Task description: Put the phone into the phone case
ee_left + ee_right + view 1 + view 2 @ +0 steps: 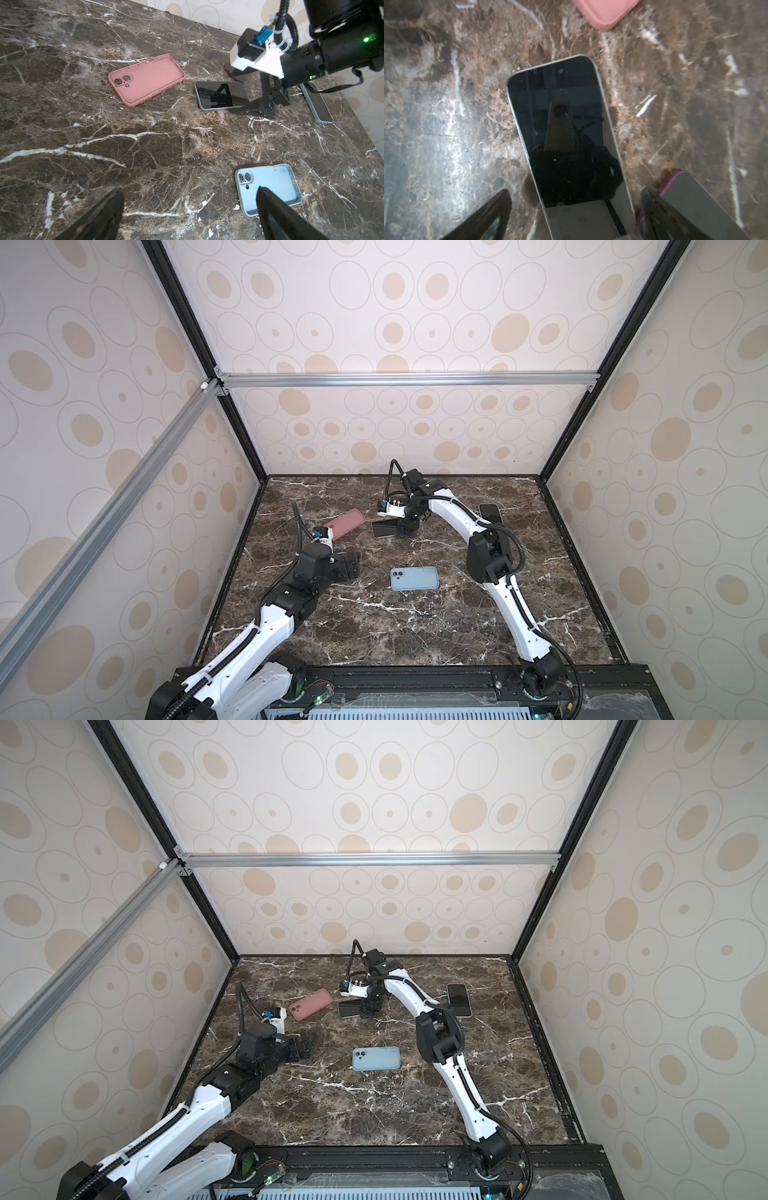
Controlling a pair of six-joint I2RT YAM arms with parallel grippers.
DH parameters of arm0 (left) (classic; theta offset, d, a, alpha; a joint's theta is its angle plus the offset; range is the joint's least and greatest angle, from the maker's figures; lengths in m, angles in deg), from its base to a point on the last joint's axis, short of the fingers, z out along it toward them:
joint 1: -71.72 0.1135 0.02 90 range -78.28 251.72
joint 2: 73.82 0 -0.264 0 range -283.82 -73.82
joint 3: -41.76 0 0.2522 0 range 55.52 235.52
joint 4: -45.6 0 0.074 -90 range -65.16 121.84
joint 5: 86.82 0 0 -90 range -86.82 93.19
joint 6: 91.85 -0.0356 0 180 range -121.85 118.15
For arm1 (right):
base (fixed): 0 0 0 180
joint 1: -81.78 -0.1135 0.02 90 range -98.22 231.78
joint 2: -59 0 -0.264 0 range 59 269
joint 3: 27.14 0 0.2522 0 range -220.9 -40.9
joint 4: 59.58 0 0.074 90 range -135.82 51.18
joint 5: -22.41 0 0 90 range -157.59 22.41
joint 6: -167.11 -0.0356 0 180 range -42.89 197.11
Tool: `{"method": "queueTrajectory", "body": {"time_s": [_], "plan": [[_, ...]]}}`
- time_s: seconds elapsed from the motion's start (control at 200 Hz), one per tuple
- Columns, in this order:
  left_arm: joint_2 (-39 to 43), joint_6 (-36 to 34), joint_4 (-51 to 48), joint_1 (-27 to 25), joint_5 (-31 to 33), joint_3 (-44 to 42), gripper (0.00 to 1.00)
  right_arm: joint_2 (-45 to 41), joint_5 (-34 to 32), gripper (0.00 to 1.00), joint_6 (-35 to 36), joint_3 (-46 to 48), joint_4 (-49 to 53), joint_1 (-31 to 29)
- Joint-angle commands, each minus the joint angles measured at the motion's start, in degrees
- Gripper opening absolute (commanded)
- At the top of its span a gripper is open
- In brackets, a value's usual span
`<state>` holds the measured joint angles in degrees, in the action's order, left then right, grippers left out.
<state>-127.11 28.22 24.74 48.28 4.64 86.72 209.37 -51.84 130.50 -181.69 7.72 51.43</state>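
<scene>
A phone lies screen up on the marble table, toward the back. My right gripper stands over its near end, open, one finger on each side and neither touching its edges. A pink phone case lies hollow side up just left of the phone. A blue phone case lies in the middle of the table. My left gripper hovers open and empty to the left of the blue case.
Another phone lies screen up at the back right, partly behind the right arm. A magenta-edged phone sits right beside the right gripper's finger. The booth's patterned walls enclose the table on three sides.
</scene>
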Motion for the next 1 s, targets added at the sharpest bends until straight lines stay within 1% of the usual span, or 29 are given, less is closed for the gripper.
{"method": "queueTrajectory", "body": {"time_s": [0.0, 0.12, 0.17, 0.375, 0.485, 0.69, 0.835, 0.995], "plan": [[-0.32, -1.67, -1.89, 0.55, 1.40, 1.68, 0.98, -0.49, 0.36, 0.99, 0.03, 0.79, 0.80, -0.89], [-1.88, -2.28, -2.56, 0.56, 1.47, 2.66, 0.96, -3.83, 1.98, 1.00, 0.81, 5.38, -2.99, -0.86], [-2.17, -2.46, -2.49, 0.62, 1.23, 3.06, 0.96, -3.77, 2.08, 0.99, 1.16, 4.74, -2.58, -0.89], [-1.56, -2.84, -3.53, 0.64, 0.96, 4.70, 0.94, 1.20, 0.87, 0.99, 2.85, -2.57, 4.21, -0.94], [-0.73, -3.17, -4.52, 0.62, 1.67, 5.14, 0.93, 1.80, 0.78, 0.99, 3.38, -2.19, 5.63, -1.15], [-0.53, -3.50, -5.30, 0.67, 1.98, 5.94, 0.92, 2.16, -1.51, 1.00, 4.11, -1.33, 6.50, -1.50], [-0.54, -4.39, -5.60, 0.61, 2.56, 5.85, 0.91, 0.92, -1.41, 0.95, 1.19, -0.27, 5.53, -1.52], [-0.58, -5.45, -6.75, 0.63, 3.46, 6.30, 0.90, -1.71, 0.33, 0.91, 0.58, 2.79, 4.92, -1.51]]}}
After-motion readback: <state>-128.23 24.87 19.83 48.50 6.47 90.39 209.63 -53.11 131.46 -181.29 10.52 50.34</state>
